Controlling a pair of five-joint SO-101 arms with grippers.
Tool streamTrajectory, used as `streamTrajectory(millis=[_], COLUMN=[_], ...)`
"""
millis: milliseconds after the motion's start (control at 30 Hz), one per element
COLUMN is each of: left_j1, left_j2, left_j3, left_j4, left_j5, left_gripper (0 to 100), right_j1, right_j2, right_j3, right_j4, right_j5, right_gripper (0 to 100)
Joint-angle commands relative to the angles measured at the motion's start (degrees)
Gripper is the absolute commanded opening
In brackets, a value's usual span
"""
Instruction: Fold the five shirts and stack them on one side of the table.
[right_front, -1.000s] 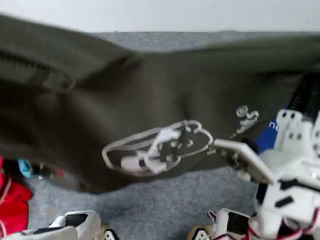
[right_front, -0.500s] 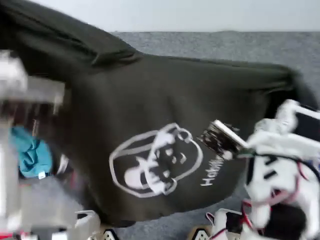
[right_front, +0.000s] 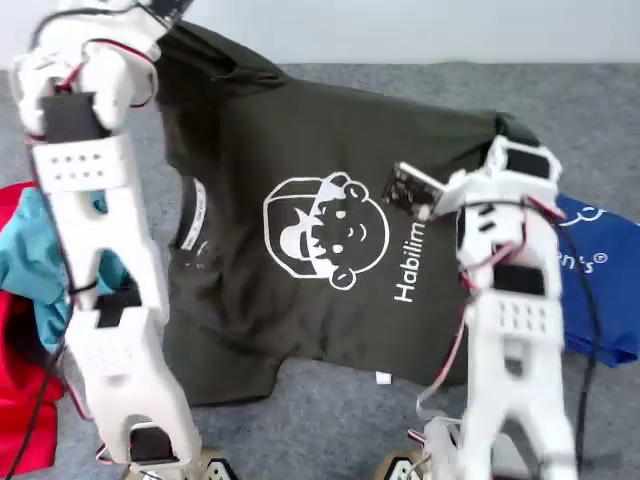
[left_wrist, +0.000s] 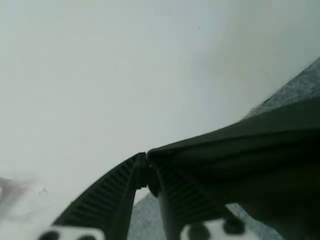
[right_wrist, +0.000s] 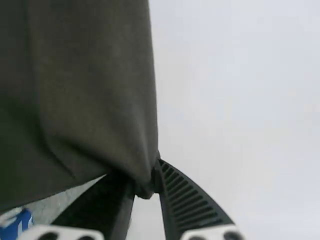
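We see the olive shirt (right_front: 300, 140) held up over the table's (right_front: 340, 415) middle, left gripper (left_wrist: 146, 159) clamped on one upper end, right gripper (right_wrist: 148, 183) pinching the other, blue shirt (right_front: 600, 290) at the right edge.

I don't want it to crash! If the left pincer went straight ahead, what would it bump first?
The left pincer pinches the dark shirt; beyond, probably only the pale wall, depth unclear.

A robotics lab bench is suggested by white left arm (right_front: 100, 250) and right arm (right_front: 510, 300) mounted at a grey felt table (right_front: 330, 425) before a bare wall (right_front: 400, 30).
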Motion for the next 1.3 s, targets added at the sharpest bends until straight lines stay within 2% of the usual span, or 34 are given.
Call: streamTrajectory(millis=[0,267,400,600,767,1000,1267], left_j1=[-0.6,-0.6,-0.4,-0.3,0.8,2.0,0.3], left_j2=[4.7,10.6,10.5,10.5,10.5,11.0,10.5], left_j3=[-0.7,-0.7,-0.7,-2.6,-9.2,-18.9,-19.6], left_j4=[-7.0,-16.6,-15.6,-5.7,11.2,33.7,33.2], left_j5=[-0.7,-0.7,-0.7,-1.9,-4.3,-8.7,-8.3], left_gripper=[1,1,1,1,1,1,1], right_j1=[0.1,0.0,-0.2,0.4,1.0,1.5,1.3], right_j2=[14.0,39.6,46.2,46.8,42.5,27.5,16.0], right_j3=[-9.6,-33.4,-40.9,-37.5,-29.8,-10.7,1.2], right_j4=[-11.7,-15.8,-15.4,-15.3,-15.3,-15.3,-15.3], right_j5=[0.9,2.4,2.4,2.5,2.5,2.5,2.5], right_gripper=[1.0,1.0,1.0,1.0,1.0,1.0,1.0])
